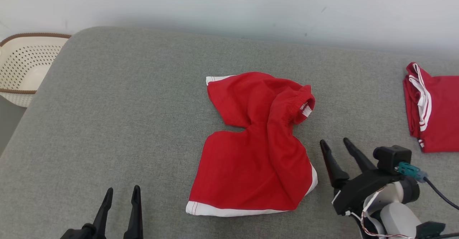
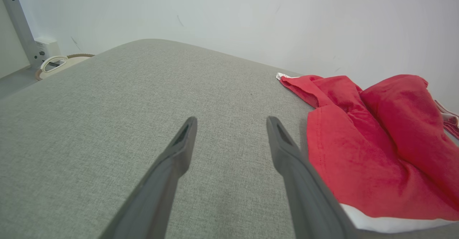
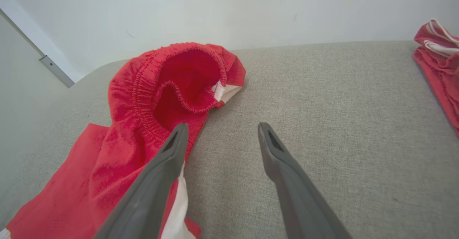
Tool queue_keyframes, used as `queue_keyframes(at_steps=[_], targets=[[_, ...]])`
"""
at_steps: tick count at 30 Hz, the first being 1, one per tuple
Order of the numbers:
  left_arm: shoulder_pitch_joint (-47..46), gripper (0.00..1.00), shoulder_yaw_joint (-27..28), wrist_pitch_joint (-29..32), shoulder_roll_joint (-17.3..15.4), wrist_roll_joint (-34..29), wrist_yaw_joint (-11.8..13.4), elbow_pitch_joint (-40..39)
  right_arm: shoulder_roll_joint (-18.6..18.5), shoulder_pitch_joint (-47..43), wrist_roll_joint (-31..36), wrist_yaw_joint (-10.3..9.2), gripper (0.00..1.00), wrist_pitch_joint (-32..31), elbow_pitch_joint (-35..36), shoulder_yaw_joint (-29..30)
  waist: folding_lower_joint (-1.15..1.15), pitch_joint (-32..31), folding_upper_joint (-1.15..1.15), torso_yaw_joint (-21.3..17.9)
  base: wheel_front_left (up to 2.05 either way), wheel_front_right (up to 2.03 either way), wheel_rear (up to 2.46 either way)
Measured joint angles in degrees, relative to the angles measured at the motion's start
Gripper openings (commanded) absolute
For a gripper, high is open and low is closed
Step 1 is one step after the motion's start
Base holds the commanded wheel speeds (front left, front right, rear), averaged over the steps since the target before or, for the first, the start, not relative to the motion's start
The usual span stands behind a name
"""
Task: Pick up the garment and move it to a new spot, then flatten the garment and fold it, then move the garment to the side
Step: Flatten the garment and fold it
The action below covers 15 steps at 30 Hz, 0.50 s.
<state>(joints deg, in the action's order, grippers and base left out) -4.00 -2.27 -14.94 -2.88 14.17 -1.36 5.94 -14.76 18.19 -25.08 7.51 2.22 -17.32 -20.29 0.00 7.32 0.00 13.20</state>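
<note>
At 7 o'clock in the head view, nearest the robot, the left gripper (image 1: pixel 122 188) hovers over bare grey cushion (image 1: pixel 118 117), jaws spread wide with nothing between them; at 4 o'clock the right gripper (image 1: pixel 335 141) is likewise wide open and empty, just beside the right-hand edge of the garment (image 1: pixel 256 153), fingers pointing toward 11 o'clock.

The garment, red shorts with white trim, lies crumpled at the middle of the cushion; its near leg spreads fairly flat toward 6 o'clock, ending in a white hem (image 1: pixel 229 210); the cloth pinches to a twist at the centre; the far leg reaches toward 11 o'clock; the elastic waistband (image 3: pixel 141 99) stands up as an open ring at 1 o'clock.

I judge it light, soft and wholly limp; it should sag from any single pinch, and it looks neither slippery nor fragile; the gathered waistband seems the firmest hold, thick enough for the long fingers to bite; two pinches well apart along it, one per gripper, would likely let the legs hang straight; the hem corners are a second choice for flattening.

Farther off at 3 o'clock a second red garment (image 1: pixel 435 109) lies folded, well apart; at 9 to 10 o'clock, beyond the cushion's edge, stands a pale perforated basket (image 1: pixel 34 35) with a brown rim; I can make out nothing in the part of its inside that shows; the rest is cut off.
</note>
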Motion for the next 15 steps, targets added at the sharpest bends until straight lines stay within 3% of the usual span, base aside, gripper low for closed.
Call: queue_keyframes(at_steps=[15], targets=[[-0.7,1.0,-0.9,0.0,0.0,0.4,0.4,0.4,0.5,6.2,-6.6,0.0,1.0,-1.8,-10.1,-8.1,0.0,1.4,0.0,3.4,0.0,0.0,0.0]])
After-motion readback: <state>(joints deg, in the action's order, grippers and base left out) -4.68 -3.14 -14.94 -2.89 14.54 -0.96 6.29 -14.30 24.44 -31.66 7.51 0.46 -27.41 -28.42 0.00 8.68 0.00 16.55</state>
